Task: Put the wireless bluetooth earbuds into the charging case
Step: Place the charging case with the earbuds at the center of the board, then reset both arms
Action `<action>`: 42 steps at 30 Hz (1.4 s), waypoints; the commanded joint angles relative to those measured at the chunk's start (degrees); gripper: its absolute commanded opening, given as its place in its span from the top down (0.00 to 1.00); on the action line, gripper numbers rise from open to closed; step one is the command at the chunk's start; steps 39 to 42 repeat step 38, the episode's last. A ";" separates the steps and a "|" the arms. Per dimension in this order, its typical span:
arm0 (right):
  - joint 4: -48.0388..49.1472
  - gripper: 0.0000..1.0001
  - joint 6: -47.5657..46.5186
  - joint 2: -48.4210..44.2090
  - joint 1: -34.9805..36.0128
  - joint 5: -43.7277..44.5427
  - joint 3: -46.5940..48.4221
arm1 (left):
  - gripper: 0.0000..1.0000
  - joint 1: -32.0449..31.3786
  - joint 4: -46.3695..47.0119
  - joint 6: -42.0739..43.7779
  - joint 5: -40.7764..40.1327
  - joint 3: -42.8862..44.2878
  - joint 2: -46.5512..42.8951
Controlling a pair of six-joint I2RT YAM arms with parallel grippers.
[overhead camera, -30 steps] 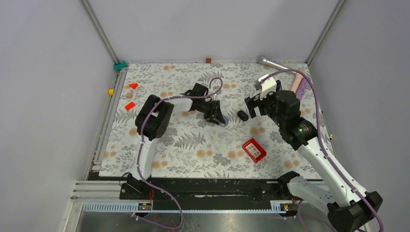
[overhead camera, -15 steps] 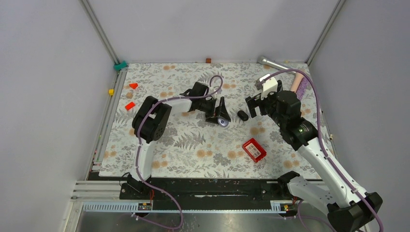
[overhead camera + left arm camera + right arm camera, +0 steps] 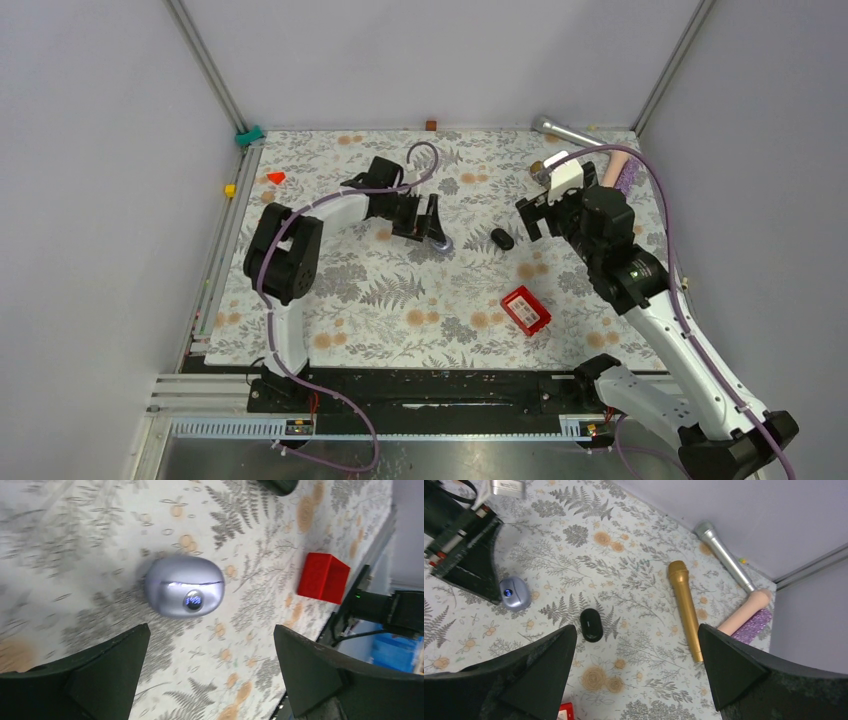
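Observation:
A closed pale purple charging case [image 3: 185,586] with a small lit dot lies on the flowered mat [image 3: 400,300], just ahead of my left gripper [image 3: 210,665]. That gripper is open, with only mat between its fingers. From above, the left gripper [image 3: 432,228] sits just left of the purple case [image 3: 441,243]. A closed black charging case [image 3: 591,625] lies a little right of it, in front of my open, empty right gripper [image 3: 634,675]. In the top view the right gripper [image 3: 528,216] is right of the black case [image 3: 502,239]. The earbuds are out of view.
A red box [image 3: 526,309] lies on the near right of the mat. A gold microphone [image 3: 685,607], a silver one [image 3: 724,555] and a pink one with a purple thing beside it lie at the far right. A red block [image 3: 276,177] sits far left.
My left gripper has opened and let go of the purple case, then drawn back to the left, leaving the case on the mat. The right arm shifted slightly right.

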 commanded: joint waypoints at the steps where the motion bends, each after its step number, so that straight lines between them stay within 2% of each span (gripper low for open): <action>1: -1.41 0.01 -4.03 -2.65 -0.64 3.01 3.13 | 0.02 1.54 -6.76 11.02 -5.17 -0.07 -5.30; 2: -1.36 0.01 -4.68 -3.55 -0.64 3.10 2.80 | 0.02 1.56 -8.13 13.08 -5.75 -0.19 -5.82; 3: -1.36 0.00 -13.68 -4.20 -0.64 3.31 2.41 | 0.01 1.55 -9.44 15.01 -7.13 -0.38 -6.53; 4: -1.44 0.01 -7.03 -5.02 -0.64 3.64 1.97 | 0.01 1.80 -10.21 16.51 -8.41 -0.92 -7.55; 8: -2.63 0.01 -7.81 -8.81 -0.64 2.69 -0.25 | 0.01 5.81 -10.81 20.79 -7.51 -5.16 -16.71; 9: -4.19 0.01 -7.59 -9.86 -2.27 1.74 -0.42 | 0.01 7.16 -10.80 21.68 -7.50 -6.17 -20.05; 12: -5.74 0.02 -5.64 -14.01 -0.60 0.98 -2.73 | 0.01 10.92 -10.58 24.67 -9.63 -8.72 -33.57; 17: -0.57 0.02 2.37 -24.43 -0.64 3.35 -8.49 | 0.01 15.28 -9.65 29.10 -13.76 -12.48 -54.45; 19: 0.61 0.01 8.12 -28.69 -0.64 5.35 -8.66 | 0.01 15.70 -9.48 29.42 -19.06 -14.42 -62.14; 22: -2.69 0.02 12.44 -33.08 -0.64 7.29 -5.38 | 0.01 17.80 -10.62 31.10 -22.58 -18.84 -73.33; 24: -5.40 0.02 13.87 -35.15 -0.60 7.86 -2.91 | 0.01 18.21 -14.76 30.77 -26.10 -17.84 -75.11; 27: -8.09 0.02 12.37 -37.35 -0.64 6.65 -1.79 | 0.01 18.93 -13.71 28.83 -30.10 -20.86 -80.57; 31: -5.25 0.02 8.93 -38.89 -0.60 6.39 -5.01 | 0.01 20.09 -13.74 27.64 -27.53 -22.28 -81.30; 35: -0.06 0.02 9.66 -39.42 -0.64 9.54 -9.09 | 0.02 20.47 -13.27 26.84 -26.06 -22.72 -79.90; 38: 1.71 0.02 10.66 -39.22 -0.64 12.85 -9.37 | 0.01 20.78 -13.32 26.68 -25.71 -22.87 -79.18; 42: 1.71 0.02 10.66 -39.22 -0.64 12.85 -9.37 | 0.01 20.78 -13.32 26.68 -25.71 -22.87 -79.18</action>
